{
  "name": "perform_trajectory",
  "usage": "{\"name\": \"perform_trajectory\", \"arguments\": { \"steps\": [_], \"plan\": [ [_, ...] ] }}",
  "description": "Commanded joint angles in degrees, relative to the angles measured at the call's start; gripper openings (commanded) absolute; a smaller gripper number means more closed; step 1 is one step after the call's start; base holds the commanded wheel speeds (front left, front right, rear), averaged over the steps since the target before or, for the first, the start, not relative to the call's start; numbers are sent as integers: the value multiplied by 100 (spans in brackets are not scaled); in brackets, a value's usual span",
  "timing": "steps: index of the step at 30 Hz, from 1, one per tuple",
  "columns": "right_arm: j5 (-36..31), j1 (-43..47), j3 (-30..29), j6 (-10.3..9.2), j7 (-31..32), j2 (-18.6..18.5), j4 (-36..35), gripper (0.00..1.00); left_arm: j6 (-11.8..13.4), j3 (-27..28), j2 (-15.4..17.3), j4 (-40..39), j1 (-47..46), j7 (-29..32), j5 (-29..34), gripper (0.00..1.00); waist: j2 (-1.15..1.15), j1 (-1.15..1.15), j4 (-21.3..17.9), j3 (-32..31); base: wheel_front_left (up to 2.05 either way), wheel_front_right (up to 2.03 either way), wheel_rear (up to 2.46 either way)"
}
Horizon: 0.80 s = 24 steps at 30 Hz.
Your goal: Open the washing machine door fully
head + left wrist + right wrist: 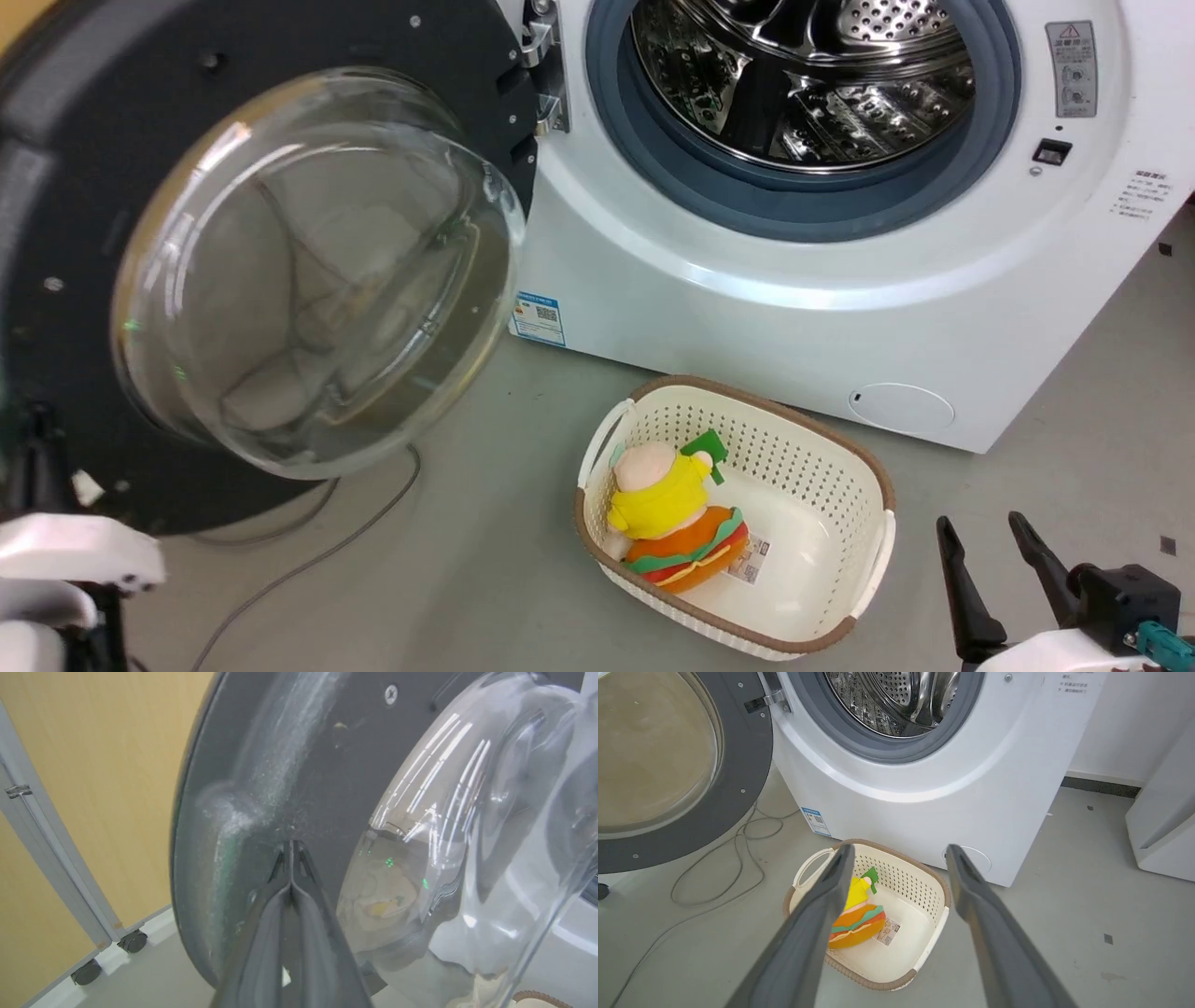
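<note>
Your left end effector [290,847] is clenched on nothing, tips at the dark inner rim of the washing machine door [84,140]. The right end effector [980,521] hangs released. The washing machine [747,308] gapes, its door swung wide on your left. Push further and those closed tips may skid on the glossy rim toward the glass bowl [317,271]. Rolling forward could foul the cable [308,560] under the door.

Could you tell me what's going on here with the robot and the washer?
The robot is working on the washing machine door, which stands swung out to the left, leaving the drum exposed. Its left claw is shut, tips apparently against the door's dark inner rim. The right claw hangs open and empty near a basket holding a plush toy.
</note>
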Motion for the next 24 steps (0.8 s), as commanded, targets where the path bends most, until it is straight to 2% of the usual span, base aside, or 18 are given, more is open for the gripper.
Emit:
{"name": "perform_trajectory", "arguments": {
  "steps": [1, 8, 13, 18, 24],
  "plan": [
    [-27, -109, 4, 3, 27, 15, 8, 100, -51, 75, 96, 206, -165, -50, -34, 0, 0, 0, -16, 14, 0, 0, 0],
    [2, -126, 15, 3, 37, 15, 48, 100, -171, 184, 197, 914, -550, -140, -12, 0, 0, 0, -50, -12, 0, 0, 0],
    [32, -106, 69, 3, 19, 15, 93, 100, -214, 210, 107, 1081, -477, -165, 74, 0, 0, 0, -110, -109, 0, 0, 0],
    [110, -54, 90, 3, -50, 15, 152, 100, -194, 273, -172, 670, -4, -170, 239, 0, 0, 0, -176, -256, 0, 0, 0],
    [169, 62, 111, 3, -100, 15, 225, 100, -101, 83, -601, -165, 813, -169, 378, 0, 0, 0, -202, -487, 0, 0, 0]
  ]
}}
